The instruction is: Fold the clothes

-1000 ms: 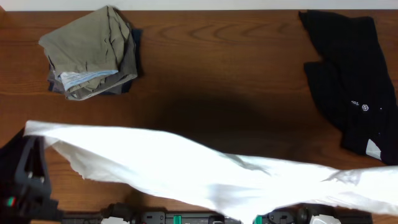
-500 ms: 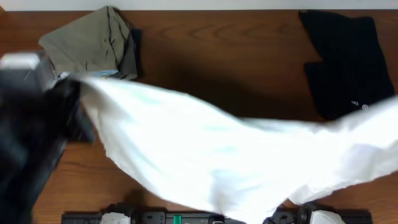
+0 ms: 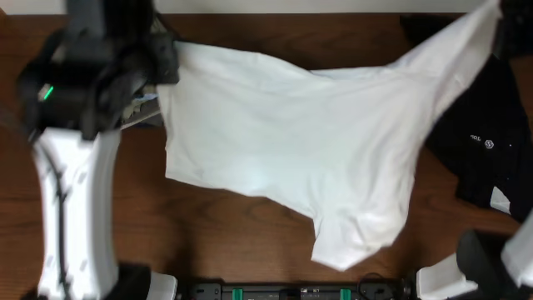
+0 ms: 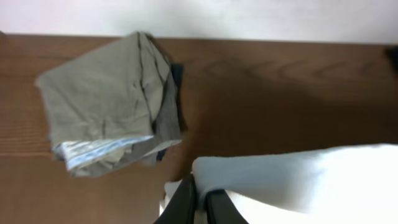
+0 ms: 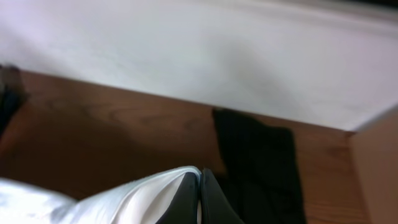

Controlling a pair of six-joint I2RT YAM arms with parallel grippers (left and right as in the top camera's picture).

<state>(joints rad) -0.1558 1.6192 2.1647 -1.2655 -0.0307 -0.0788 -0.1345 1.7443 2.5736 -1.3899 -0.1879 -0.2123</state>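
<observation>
The white T-shirt (image 3: 300,133) hangs stretched in the air between both arms, across the far half of the table, its lower part drooping toward the front edge. My left gripper (image 4: 200,196) is shut on its left corner, high above the table; the shirt shows there as a white fold (image 4: 298,180). My right gripper (image 5: 199,186) is shut on the shirt's right corner (image 5: 143,199) at the far right. The black logo garment (image 3: 483,142) lies on the table at the right, partly under the shirt; it also shows in the right wrist view (image 5: 255,162).
A folded stack of olive and grey clothes (image 4: 106,106) lies at the far left of the wooden table (image 3: 233,233), mostly hidden overhead by my left arm (image 3: 79,167). The wall runs along the table's far edge (image 5: 186,56).
Both arms have lowered and swept the white shirt from the near edge toward the far side. The shirt now hangs spread high, covering the folded stack's edge and part of the black garment.
</observation>
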